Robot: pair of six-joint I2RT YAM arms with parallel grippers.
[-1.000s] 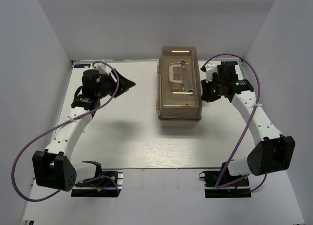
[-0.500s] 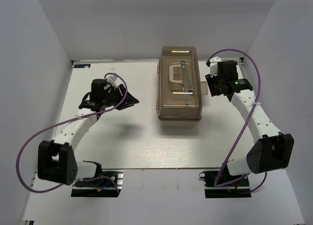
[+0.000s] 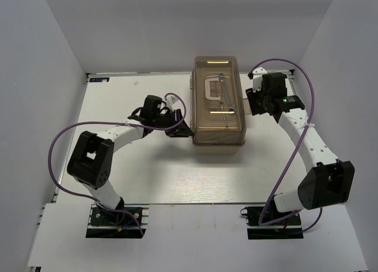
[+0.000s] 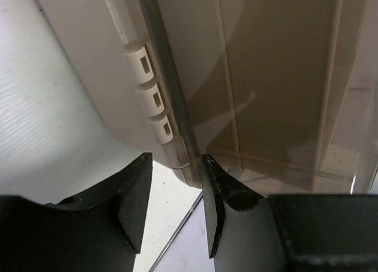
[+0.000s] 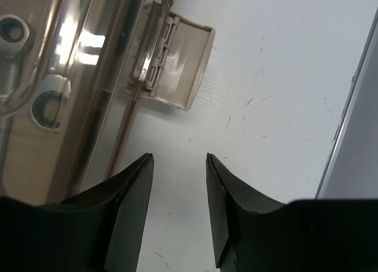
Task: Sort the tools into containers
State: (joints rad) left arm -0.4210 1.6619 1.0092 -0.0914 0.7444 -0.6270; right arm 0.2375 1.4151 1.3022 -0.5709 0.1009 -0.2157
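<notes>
Behind the translucent brown lid (image 3: 217,121) of the closed toolbox (image 3: 195,100), at the centre of the overhead view, the tools (image 3: 222,93) are showing only as faint silver lines beside the white handle (image 3: 207,87), too blurred to tell one kind from another. At the upper left of the right wrist view two rounded silver tool ends (image 5: 46,106) are gleaming under the lid, their shafts cut off by the frame edge. That view is also showing a beige latch (image 5: 177,62) hanging off the box's side, which the overhead view barely resolves. The right gripper (image 5: 179,165) is hovering with its fingers spread over bare table (image 5: 283,106) just below the latch. The left gripper (image 4: 175,189) is sitting against the box's lower left edge, jaws parted and holding nothing, with the row of hinge knuckles (image 4: 150,100) lying just ahead of the gap; its fingertips are half lost in shadow.
</notes>
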